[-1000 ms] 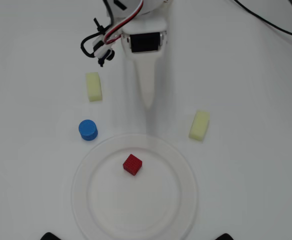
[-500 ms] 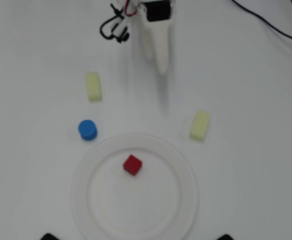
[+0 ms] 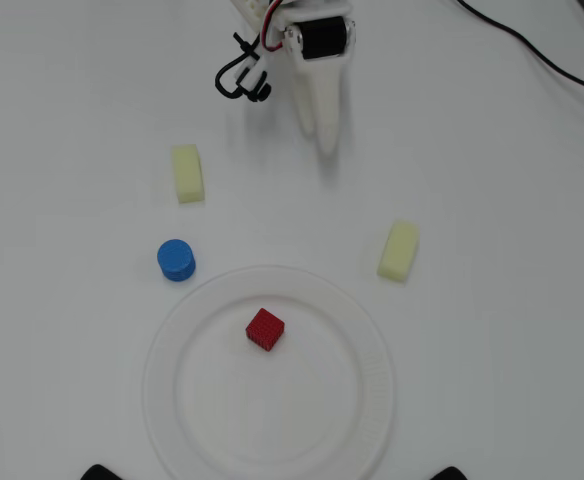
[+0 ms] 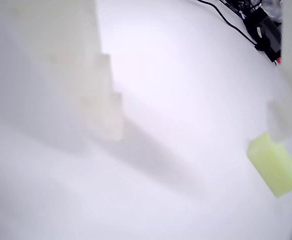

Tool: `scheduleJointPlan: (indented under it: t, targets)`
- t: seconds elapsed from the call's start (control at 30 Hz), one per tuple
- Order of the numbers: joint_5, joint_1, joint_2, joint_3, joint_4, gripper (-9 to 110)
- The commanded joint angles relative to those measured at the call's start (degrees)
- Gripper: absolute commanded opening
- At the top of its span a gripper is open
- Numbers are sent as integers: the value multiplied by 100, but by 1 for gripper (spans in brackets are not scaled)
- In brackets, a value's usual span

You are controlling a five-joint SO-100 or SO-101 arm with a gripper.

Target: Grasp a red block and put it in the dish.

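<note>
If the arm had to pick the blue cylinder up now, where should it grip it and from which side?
From above, fingers closing across the round side wall of the blue cylinder. It stands upright with its flat top up, clear of the dish rim and the yellow block, so any finger angle probably works.

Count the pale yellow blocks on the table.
2. One yellow block lies upper left of the dish, above the blue cylinder; the other yellow block lies to the dish's upper right. None appears hidden.
</note>
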Motion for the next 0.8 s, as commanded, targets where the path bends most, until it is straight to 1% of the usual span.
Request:
scheduleJointPlan:
  t: [0.0,0.1,0.23,0.27,0.5,0.77]
  targets:
    - [88,-35,1090,193,167,21]
    - [185,70,1090,246,220,16]
    - [387,70,1090,316,299,1]
    - [387,70,1090,360,299,0]
    - [176,545,1072,606,281,0]
    - [167,642,1063,835,264,0]
